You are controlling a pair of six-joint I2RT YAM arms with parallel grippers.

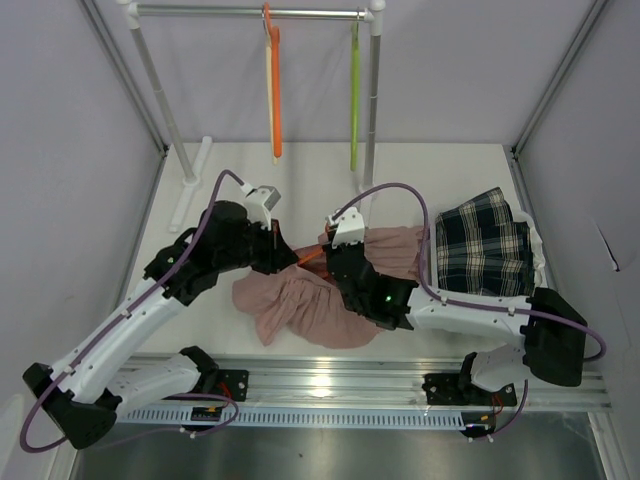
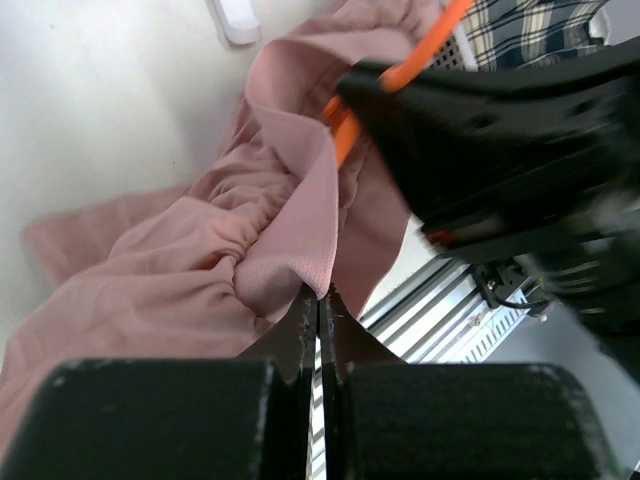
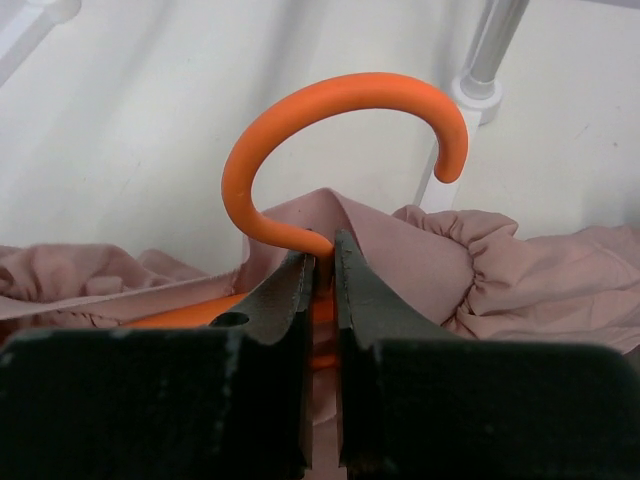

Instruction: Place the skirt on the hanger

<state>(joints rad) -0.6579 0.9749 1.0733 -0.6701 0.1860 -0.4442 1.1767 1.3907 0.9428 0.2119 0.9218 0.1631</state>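
Note:
The dark plaid skirt lies crumpled at the right of the table, apart from both grippers; a corner of it shows in the left wrist view. A thin pale strip hangs on the rail beside an orange hanger and could be the cream hanger. My left gripper is shut on the hem of a pink ruffled garment. My right gripper is shut on the neck of an orange hanger that sits inside the pink garment.
A white clothes rack stands at the back with an orange hanger and a lime-green hanger. White cloth lies under the skirt. A metal rail runs along the near edge.

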